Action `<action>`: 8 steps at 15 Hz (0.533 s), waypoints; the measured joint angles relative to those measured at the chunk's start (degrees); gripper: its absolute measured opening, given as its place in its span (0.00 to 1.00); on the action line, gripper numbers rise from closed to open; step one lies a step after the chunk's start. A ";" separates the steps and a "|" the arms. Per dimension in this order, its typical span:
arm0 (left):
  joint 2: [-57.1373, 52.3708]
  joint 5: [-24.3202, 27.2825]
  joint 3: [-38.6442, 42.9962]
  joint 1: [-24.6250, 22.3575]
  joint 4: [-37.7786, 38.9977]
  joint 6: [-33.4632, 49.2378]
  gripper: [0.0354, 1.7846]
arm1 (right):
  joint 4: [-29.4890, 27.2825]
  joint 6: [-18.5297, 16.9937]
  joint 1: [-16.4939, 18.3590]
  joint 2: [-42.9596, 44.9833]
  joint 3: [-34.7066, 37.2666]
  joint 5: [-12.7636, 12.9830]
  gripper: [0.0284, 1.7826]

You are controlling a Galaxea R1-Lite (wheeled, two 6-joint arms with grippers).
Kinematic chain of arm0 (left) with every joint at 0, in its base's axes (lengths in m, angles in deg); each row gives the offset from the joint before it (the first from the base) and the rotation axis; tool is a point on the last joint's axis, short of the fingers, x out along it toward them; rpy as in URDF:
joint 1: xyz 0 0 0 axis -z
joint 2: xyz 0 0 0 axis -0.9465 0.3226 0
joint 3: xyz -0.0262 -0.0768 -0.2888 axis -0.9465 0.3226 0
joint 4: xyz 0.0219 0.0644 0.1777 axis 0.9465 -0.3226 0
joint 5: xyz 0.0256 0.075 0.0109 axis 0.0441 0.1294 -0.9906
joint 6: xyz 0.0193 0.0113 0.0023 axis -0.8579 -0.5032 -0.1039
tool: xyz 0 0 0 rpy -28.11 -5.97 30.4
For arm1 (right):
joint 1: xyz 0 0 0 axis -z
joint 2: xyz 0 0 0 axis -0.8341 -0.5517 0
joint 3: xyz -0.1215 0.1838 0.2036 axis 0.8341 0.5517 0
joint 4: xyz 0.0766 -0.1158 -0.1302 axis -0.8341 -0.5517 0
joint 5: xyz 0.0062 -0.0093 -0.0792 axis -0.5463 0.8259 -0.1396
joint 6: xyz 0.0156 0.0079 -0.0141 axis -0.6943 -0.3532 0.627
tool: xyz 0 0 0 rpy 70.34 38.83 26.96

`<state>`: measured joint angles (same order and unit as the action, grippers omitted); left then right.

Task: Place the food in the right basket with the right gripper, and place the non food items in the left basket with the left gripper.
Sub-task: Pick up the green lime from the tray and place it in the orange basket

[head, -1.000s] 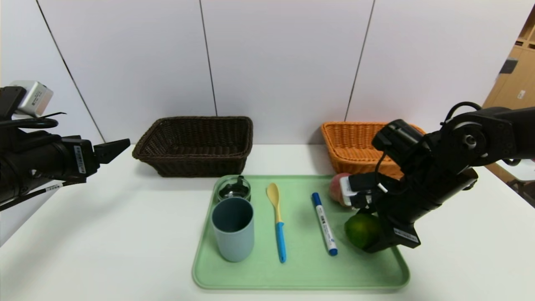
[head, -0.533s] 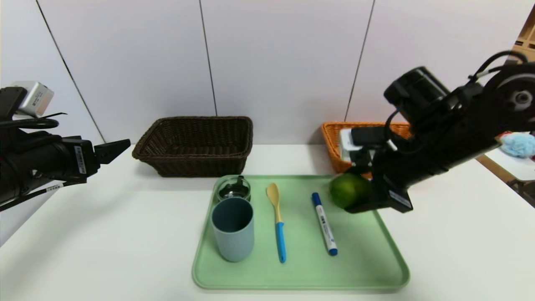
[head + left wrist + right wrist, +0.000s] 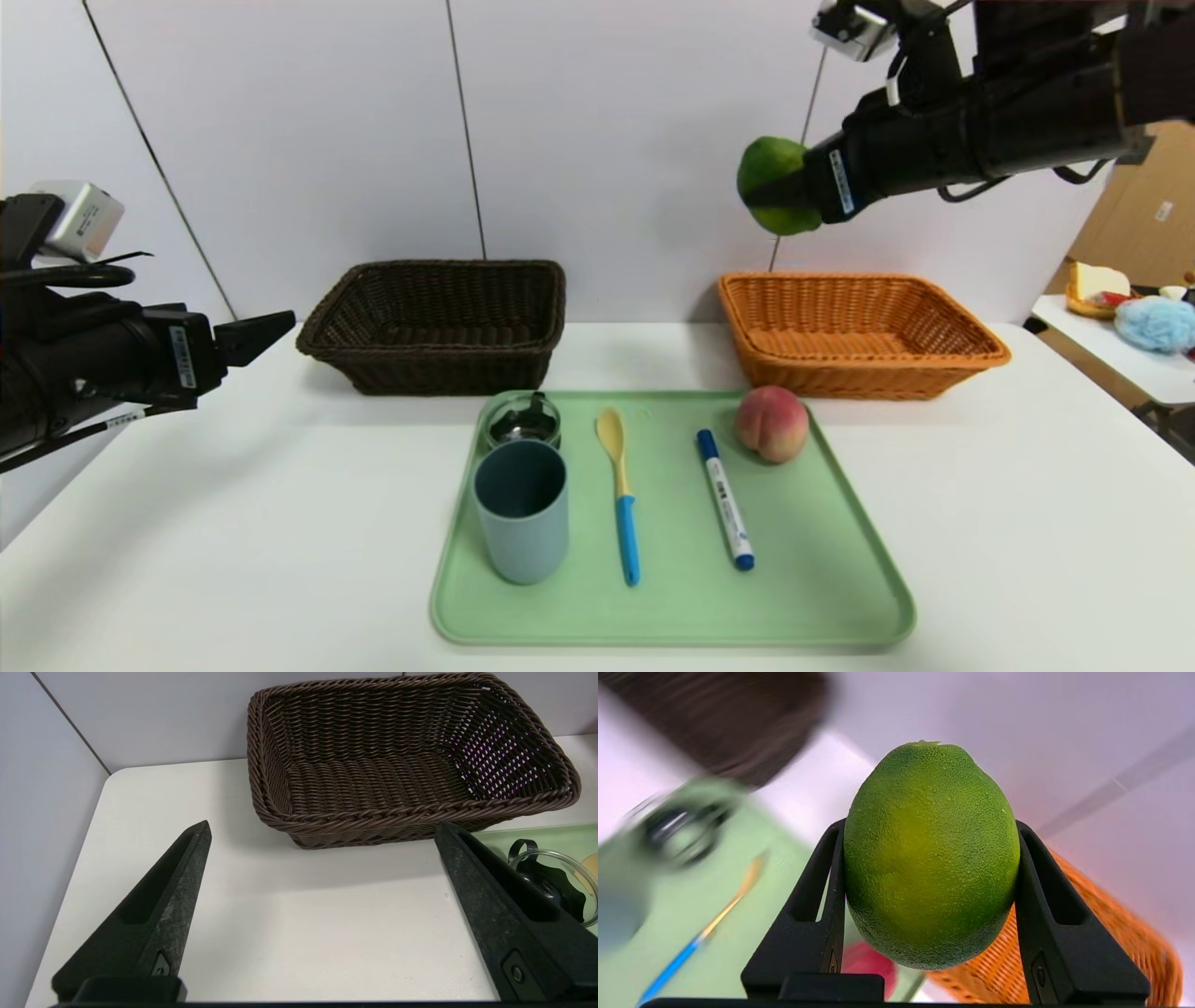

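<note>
Lime (image 3: 931, 858) sits clamped across its middle in my right gripper (image 3: 780, 191) jaws; rind looks firm, slightly slick. Left gripper (image 3: 322, 905) idles, jaws spread wide, empty.

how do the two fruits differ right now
The green citrus is glossy, oval and held in the air by the right end effector, above the orange basket. The peach is pink-and-cream, rounder, and rests untouched on the green tray. Neither is in a basket yet.
</note>
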<state>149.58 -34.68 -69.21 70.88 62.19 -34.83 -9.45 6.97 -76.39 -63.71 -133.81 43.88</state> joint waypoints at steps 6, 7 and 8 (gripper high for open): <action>-0.17 -0.09 0.60 -0.02 0.00 0.20 0.94 | 5.46 -15.74 10.80 -8.68 1.30 10.85 0.54; -0.17 -0.06 0.60 0.00 0.00 0.17 0.94 | 5.53 -16.62 12.21 -9.64 1.33 11.29 0.54; -0.17 -0.06 0.60 0.00 0.00 0.23 0.94 | 5.56 -16.91 13.43 -10.42 1.35 11.67 0.54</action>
<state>149.41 -34.74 -68.61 70.88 62.19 -34.60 -3.89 -9.94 -62.95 -74.13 -132.45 55.55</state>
